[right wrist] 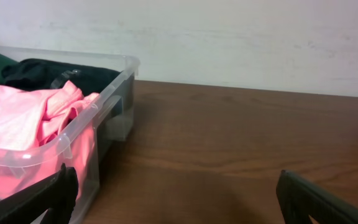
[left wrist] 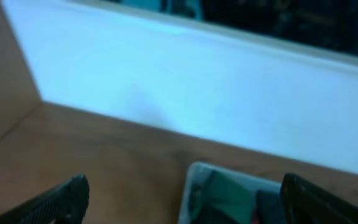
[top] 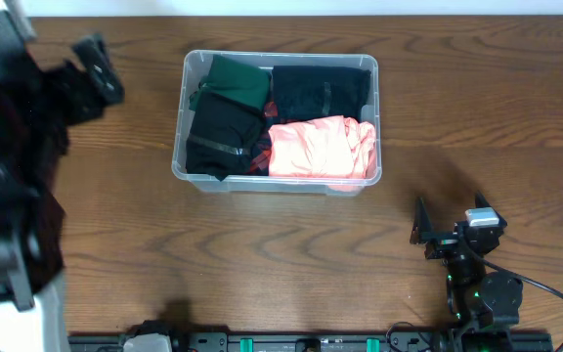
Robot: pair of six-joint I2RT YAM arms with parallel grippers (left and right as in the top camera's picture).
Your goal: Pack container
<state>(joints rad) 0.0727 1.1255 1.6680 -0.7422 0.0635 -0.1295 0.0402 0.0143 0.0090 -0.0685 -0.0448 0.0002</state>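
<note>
The clear plastic container (top: 276,182) stands at the table's middle back. It holds a folded green garment (top: 238,78), a black garment (top: 323,90), another black garment (top: 221,137), a pink garment (top: 321,147) and a bit of red plaid cloth (top: 259,153). My left gripper (top: 94,66) is raised at the far left, open and empty; its blurred wrist view shows the container (left wrist: 194,173) between its spread fingers (left wrist: 182,186). My right gripper (top: 449,205) sits low, right of and nearer than the container, open and empty (right wrist: 176,180). The container's right wall (right wrist: 114,93) and the pink garment (right wrist: 17,115) show at left.
The brown wooden table (top: 477,98) spreads around the container. A pale wall (right wrist: 229,37) runs along the table's far edge. The left arm's dark body (top: 8,166) covers the table's left side. A rail with the arm bases (top: 291,342) runs along the front edge.
</note>
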